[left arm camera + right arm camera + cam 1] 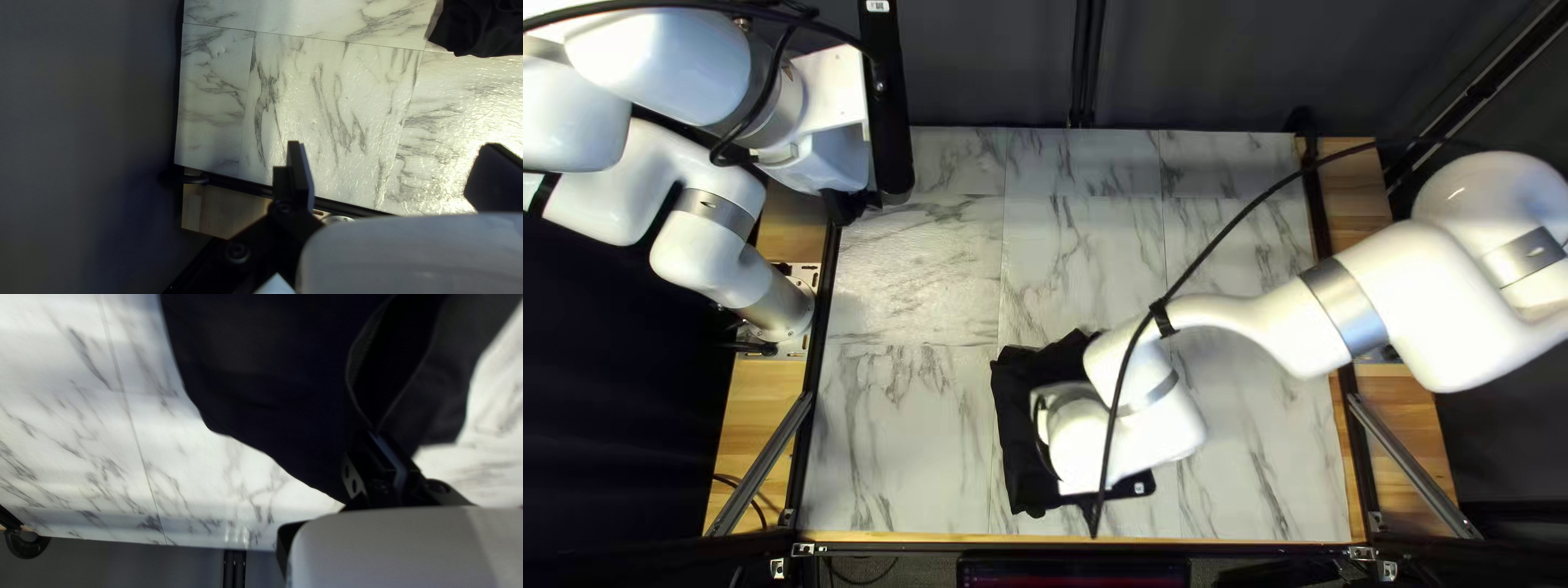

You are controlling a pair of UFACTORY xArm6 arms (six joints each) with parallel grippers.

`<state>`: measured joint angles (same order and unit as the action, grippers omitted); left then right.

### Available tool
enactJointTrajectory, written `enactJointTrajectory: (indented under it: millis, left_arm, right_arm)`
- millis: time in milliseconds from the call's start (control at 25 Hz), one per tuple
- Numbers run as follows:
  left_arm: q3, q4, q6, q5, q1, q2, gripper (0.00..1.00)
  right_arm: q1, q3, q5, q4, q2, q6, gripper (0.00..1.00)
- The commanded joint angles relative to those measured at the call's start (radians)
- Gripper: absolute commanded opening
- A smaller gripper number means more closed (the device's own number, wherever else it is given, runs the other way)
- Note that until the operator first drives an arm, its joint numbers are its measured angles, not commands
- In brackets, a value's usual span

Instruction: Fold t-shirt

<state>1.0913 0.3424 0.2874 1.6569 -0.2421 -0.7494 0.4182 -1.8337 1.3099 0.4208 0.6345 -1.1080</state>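
Spreading across the middle of the top left view, the marble-patterned table [904, 436] is crossed by the right arm [1427, 305], and its far left corner is overhung by the left arm [686, 65]. Down by the near edge, around the middle, the black t-shirt [1018, 457] is seen bunched, partly hidden by that right arm. Now the grippers: by the left one, the left gripper [847, 207], nothing is held, fingers wide apart; in the right gripper [1088, 510], black cloth is pinched.
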Motion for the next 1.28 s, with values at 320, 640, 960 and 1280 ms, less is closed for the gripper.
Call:
enactJointTrajectory:
  millis: [320, 640, 960, 1280]
  left_arm:
    - [0.000, 0.000, 0.000, 0.000, 0.000, 0.000, 1.00]
    - [0.000, 0.000, 0.000, 0.000, 0.000, 0.000, 1.00]
    - [0.000, 0.000, 0.000, 0.000, 0.000, 0.000, 1.00]
    - [0.000, 0.000, 0.000, 0.000, 0.000, 0.000, 1.00]
  right_arm:
    - [0.004, -0.084, -0.048, 0.016, 0.081, 0.003, 0.00]
    - [0.042, -0.098, 0.000, 0.005, 0.077, 0.046, 1.00]
    - [0.129, -0.460, 0.170, -0.022, 0.299, 0.029, 1.00]
    - [0.138, -0.783, 0.306, -0.045, 0.496, -0.044, 1.00]
